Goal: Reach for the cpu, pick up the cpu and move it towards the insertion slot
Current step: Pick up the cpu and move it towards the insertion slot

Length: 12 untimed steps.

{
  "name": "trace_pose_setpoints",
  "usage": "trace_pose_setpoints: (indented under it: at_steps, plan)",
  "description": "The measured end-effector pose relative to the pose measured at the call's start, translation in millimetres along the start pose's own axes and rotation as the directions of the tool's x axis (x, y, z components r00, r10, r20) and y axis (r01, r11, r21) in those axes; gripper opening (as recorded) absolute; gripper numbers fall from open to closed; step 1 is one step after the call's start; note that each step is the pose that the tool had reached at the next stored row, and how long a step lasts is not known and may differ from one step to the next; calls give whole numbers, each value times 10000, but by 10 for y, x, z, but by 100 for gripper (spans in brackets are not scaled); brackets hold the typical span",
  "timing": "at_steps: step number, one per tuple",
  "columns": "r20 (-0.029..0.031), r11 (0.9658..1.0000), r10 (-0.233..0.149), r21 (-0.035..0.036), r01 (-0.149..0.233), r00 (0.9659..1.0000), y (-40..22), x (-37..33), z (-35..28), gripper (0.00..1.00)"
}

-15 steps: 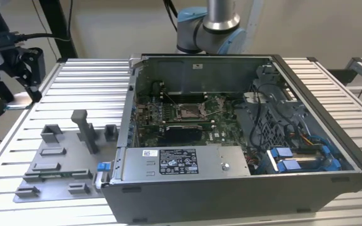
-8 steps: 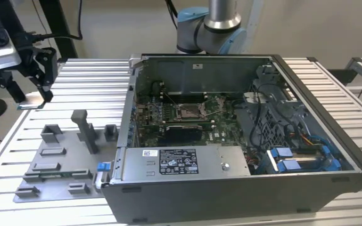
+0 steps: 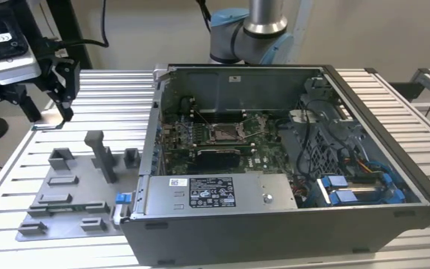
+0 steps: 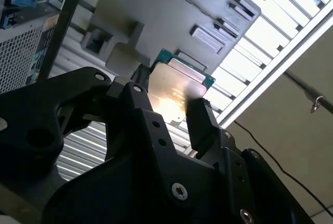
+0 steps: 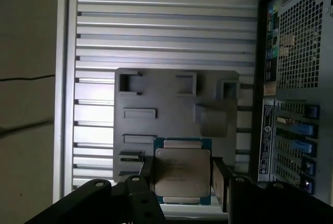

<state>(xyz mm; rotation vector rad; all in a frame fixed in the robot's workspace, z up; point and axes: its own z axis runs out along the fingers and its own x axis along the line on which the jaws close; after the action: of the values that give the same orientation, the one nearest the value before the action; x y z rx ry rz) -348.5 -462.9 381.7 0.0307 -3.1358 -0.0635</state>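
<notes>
Second wrist view showed the hand (image 4: 169, 104) closed on the cpu (image 4: 177, 86), with black fingers (image 4: 200, 120) pressed to two opposite edges and the chip's pale metal face catching the light. First wrist view gave the same grip: the cpu sat between the fingertips, its green rim showing along both free edges. Beyond the chip, under the hand, lay the grey fixture plate (image 5: 171, 91) on the ribbed surface (image 5: 156, 21). The case (image 5: 296, 52) stood just beside that plate, off to one side of the hand. Exterior view placed the hand above the surface, past the plate's far edge. The slot (image 3: 226, 131) was well apart from the hand, down inside the open case amid green board.
</notes>
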Motion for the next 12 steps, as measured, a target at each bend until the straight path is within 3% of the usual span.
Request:
trace_pose_setpoints:
  at_steps: [12]
  plan:
    - [0, 10000, 0, 0, 0, 10000, -4, -183, -1, 0]
